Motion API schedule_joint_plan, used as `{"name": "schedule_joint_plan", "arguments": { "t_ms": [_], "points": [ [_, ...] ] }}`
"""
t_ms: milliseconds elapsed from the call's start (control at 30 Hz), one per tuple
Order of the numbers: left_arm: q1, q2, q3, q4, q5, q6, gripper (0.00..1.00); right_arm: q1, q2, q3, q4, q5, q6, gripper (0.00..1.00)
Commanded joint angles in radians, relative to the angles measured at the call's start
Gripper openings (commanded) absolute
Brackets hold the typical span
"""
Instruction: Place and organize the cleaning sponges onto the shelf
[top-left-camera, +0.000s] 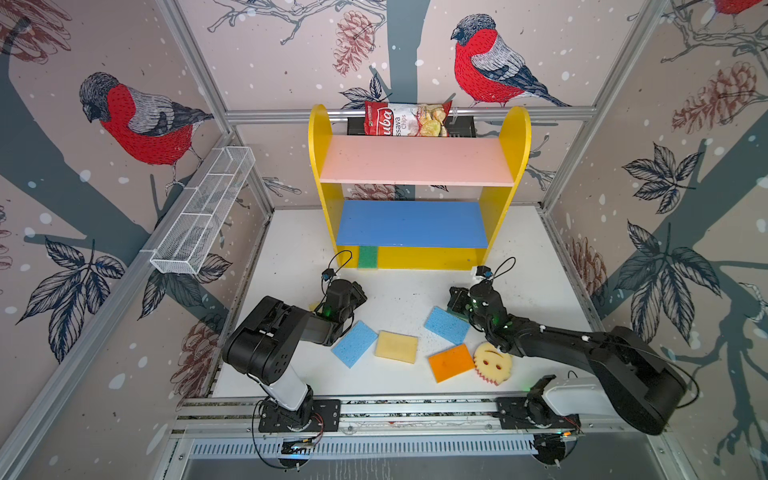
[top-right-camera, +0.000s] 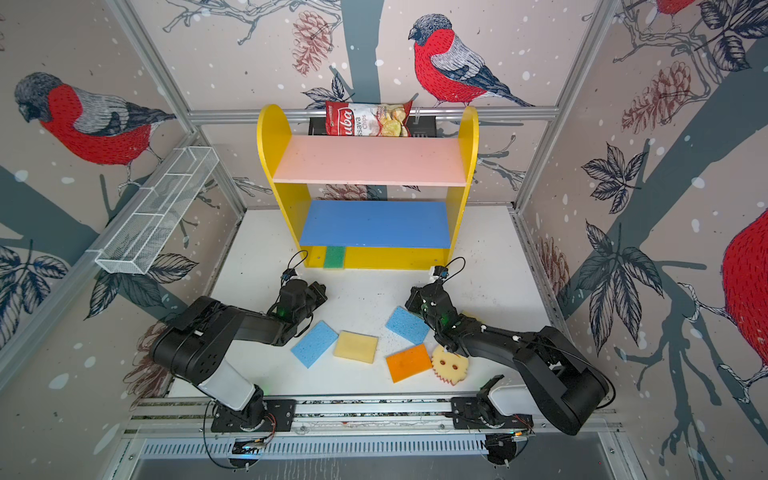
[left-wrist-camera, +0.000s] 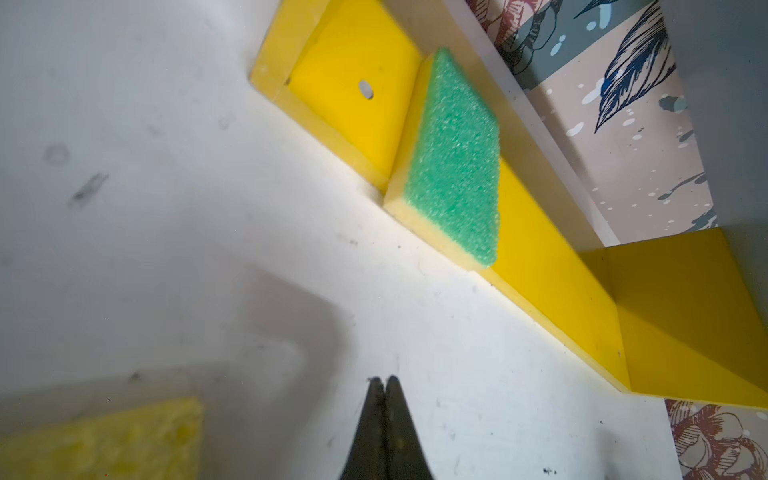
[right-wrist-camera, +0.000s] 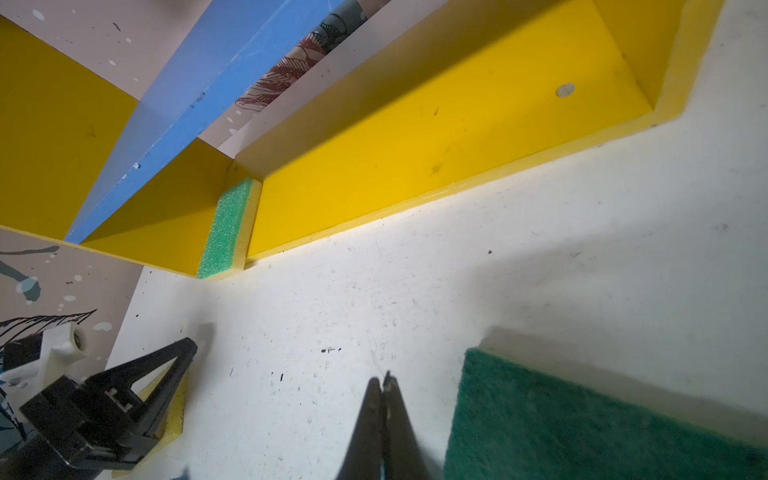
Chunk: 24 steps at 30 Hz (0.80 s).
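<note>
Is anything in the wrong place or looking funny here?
The chips bag tucked behind the shelf is a snack, not a sponge. The green sponge on the shelf's yellow bottom board pokes slightly past the front edge.

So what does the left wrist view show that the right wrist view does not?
Only left wrist: the end of the shelf's yellow base with a hole, between the light green sponge and a side panel. Only right wrist: a dark green sponge, the blue board, the shut right gripper. Both: the light green sponge on that base, the shut left gripper, likely one yellow sponge.
</note>
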Motion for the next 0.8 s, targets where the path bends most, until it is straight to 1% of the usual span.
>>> {"name": "schedule_joint_plan", "arguments": {
  "t_ms": [0, 133, 233, 400, 667, 767],
  "points": [
    [-0.001, 0.051, -0.026, 0.159, 0.060, -0.056, 0.00, 0.000, -0.017, 0.003, -0.010, 0.020, -0.008, 0.00],
    [0.000, 0.139, -0.036, 0.278, 0.071, -0.097, 0.00, -0.001, -0.041, -0.016, -0.006, 0.037, 0.001, 0.00],
    [-0.001, 0.176, -0.025, 0.315, 0.066, -0.116, 0.00, 0.000, -0.052, -0.022, -0.021, 0.041, 0.003, 0.00],
    [-0.001, 0.218, 0.012, 0.327, 0.044, -0.114, 0.00, 0.000, -0.049, -0.028, -0.027, 0.049, 0.000, 0.00],
    [0.001, 0.330, 0.107, 0.347, 0.042, -0.122, 0.00, 0.000, -0.025, -0.020, -0.016, 0.043, 0.000, 0.00],
    [0.001, 0.347, 0.134, 0.350, 0.028, -0.125, 0.00, -0.001, -0.016, -0.023, -0.012, 0.041, 0.000, 0.00]
  ]
}}
